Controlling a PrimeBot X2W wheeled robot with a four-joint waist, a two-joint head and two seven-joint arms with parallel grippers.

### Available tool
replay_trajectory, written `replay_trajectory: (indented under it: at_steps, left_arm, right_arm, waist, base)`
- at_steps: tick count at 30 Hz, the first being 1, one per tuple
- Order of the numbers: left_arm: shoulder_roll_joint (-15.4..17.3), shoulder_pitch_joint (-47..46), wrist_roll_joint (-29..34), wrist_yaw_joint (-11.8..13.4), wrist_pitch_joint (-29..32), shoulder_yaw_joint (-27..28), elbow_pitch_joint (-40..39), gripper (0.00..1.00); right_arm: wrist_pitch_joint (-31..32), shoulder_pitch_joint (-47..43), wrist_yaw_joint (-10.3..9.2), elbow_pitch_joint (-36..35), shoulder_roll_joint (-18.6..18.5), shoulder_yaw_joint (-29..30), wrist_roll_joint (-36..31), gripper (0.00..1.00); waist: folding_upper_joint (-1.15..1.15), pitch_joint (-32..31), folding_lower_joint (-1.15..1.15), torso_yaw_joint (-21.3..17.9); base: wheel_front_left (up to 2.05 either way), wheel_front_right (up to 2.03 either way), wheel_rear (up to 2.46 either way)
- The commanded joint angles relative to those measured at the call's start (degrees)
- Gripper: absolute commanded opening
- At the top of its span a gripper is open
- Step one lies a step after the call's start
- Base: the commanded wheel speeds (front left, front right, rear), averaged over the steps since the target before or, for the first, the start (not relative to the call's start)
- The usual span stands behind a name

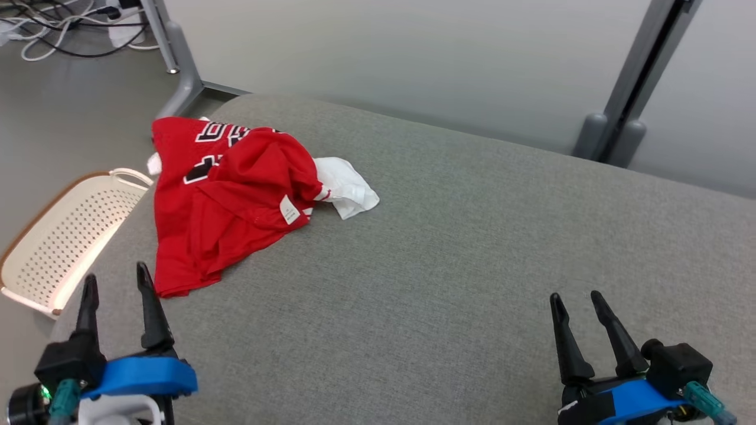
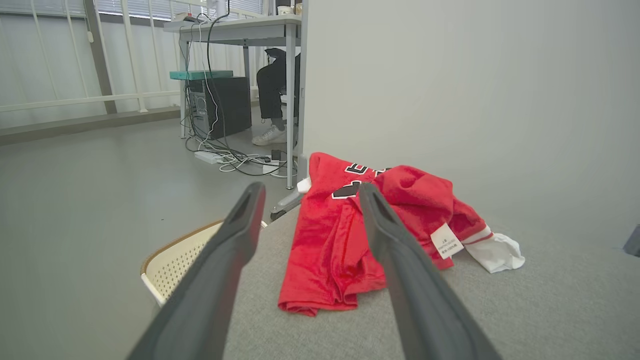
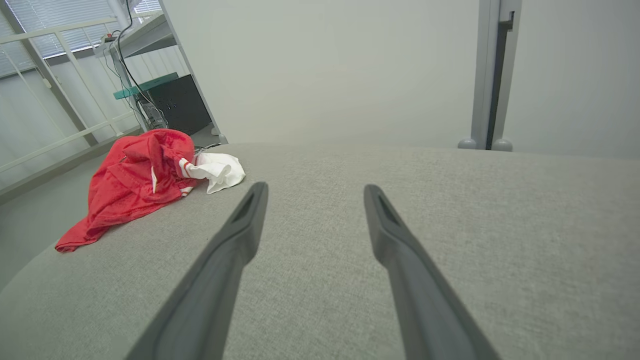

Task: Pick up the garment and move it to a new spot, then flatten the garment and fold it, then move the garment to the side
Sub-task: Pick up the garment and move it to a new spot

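The garment [image 1: 224,200], a red jersey w/ black-and-white lettering and a white sleeve [image 1: 348,189], is lying crumpled on the grey cushion [image 1: 460,254], toward its far left corner in the head view. Its left edge is running along the cushion's left rim, beside a cream perforated basket [image 1: 53,248] that is sitting on the floor. A small white label [image 1: 289,209] is showing on the bunched-up part near the middle.

The L gripper [image 1: 116,273] is hovering at the lower left w/ its jaws standing wide apart and nothing between them. The garment's near hem is lying just ahead of the fingertips, slightly to their right, not touching. In the left wrist view the red cloth is showing in the gap between the two fingers, but further off on the cushion, so the jaws are framing it, not gripping it.

The R gripper [image 1: 574,295] is hovering at the lower right, jaws also spread and empty, over bare cushion. The garment is lying well apart from it, off to the left and further away.

A pale partition [image 1: 413,59] is standing behind the cushion. In the left wrist view a desk [image 2: 240,25] w/ cables under it is showing, plus what is prob. a seated person's leg [image 2: 270,90], small and partly hidden.
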State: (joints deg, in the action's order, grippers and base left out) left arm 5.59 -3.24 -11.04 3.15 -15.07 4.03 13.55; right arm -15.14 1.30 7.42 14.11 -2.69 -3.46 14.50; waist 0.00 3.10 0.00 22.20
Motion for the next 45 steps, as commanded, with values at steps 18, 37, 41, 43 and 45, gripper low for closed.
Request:
replay_trajectory:
  at_steps: [18, 37, 41, 43, 45]
  left_arm:
    - [9.9, -30.3, -5.0, -2.5, 2.4, 5.1, 11.2, 1.0]
    - [13.0, -39.6, -7.2, -7.2, 18.3, 1.1, 38.6, 1.0]
    - [12.9, -40.5, -7.4, -7.7, 20.2, 0.1, 40.8, 0.24]
    - [13.3, -40.8, -7.0, -8.0, 19.0, -0.4, 40.8, 0.0]
    - [13.8, -41.4, -6.5, -8.1, 16.9, -0.8, 40.1, 0.0]
  right_arm:
    - [2.5, 8.6, 0.13, -11.3, -0.3, 2.2, -7.1, 1.0]
    - [3.6, 9.6, 0.13, -15.1, -0.3, 3.6, -6.8, 1.0]
    - [3.7, 9.7, 0.13, -14.7, -0.3, 3.4, -6.6, 1.0]
    - [3.7, 9.5, 0.13, -14.4, -0.3, 3.3, -6.5, 1.0]
    - [3.5, 9.0, 0.13, -14.1, -0.3, 3.1, -6.3, 1.0]
  waist:
    - [0.0, 17.9, 0.0, -14.5]
    - [0.0, 21.8, 0.0, -17.1]
    - [0.0, 21.0, 0.0, -17.0]
    - [0.0, 20.4, 0.0, -17.0]
    - [0.0, 19.6, 0.0, -17.0]
  base:
    - [0.0, 0.0, 0.0]
    - [0.0, 0.0, 0.0]
    - [0.0, 0.0, 0.0]
    - [0.0, 0.0, 0.0]
    - [0.0, 0.0, 0.0]
